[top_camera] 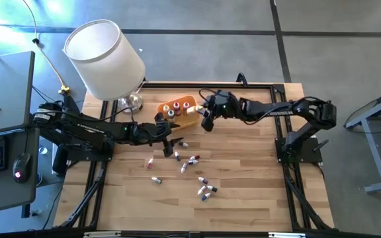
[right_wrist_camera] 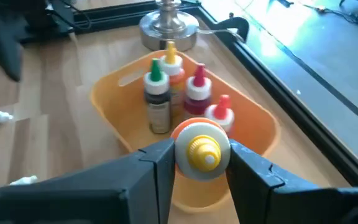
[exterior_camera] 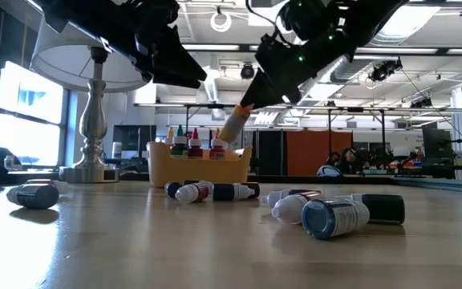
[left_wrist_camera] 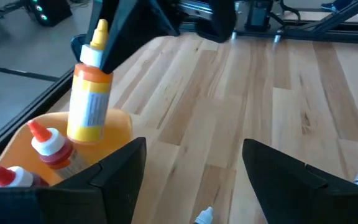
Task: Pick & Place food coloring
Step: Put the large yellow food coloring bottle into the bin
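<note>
Bottles [right_wrist_camera: 178,93], four, upright in tray [right_wrist_camera: 253,121].

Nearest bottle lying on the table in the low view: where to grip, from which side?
Grip the lying bottle across its round body, midway along, coming straight down from above. It rests on its side with its end toward the camera, so the fingers should straddle its width. The open left gripper is nearer than the right gripper.

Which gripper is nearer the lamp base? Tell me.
Left. The left gripper hangs open just in front of the lamp base; the right gripper, holding a yellow-capped bottle, is across the orange tray.
</note>
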Action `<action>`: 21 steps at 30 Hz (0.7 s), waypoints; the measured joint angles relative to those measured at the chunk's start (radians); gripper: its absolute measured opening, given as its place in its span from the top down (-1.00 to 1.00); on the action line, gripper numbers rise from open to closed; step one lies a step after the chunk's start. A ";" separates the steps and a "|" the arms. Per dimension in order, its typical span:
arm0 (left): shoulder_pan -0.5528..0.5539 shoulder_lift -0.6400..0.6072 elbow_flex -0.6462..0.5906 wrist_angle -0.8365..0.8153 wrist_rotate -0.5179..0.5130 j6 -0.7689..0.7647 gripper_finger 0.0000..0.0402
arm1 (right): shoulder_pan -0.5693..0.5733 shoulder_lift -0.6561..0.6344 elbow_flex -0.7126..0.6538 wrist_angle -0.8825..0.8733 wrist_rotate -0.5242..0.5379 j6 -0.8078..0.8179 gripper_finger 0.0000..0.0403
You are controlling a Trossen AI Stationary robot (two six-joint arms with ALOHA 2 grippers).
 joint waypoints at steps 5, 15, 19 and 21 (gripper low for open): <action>0.000 0.000 0.000 0.000 -0.012 0.002 -0.32 | -0.053 0.000 0.000 -0.022 -0.035 0.000 0.43; 0.001 0.000 0.000 0.003 -0.050 0.044 -0.32 | -0.062 0.000 0.162 -0.187 -0.081 -0.102 0.42; 0.001 0.000 0.000 0.003 -0.054 0.046 -0.32 | -0.062 0.000 0.385 -0.510 -0.039 -0.155 0.42; 0.001 0.000 0.000 0.005 -0.054 0.046 -0.32 | -0.063 0.000 0.491 -0.678 -0.021 -0.155 0.42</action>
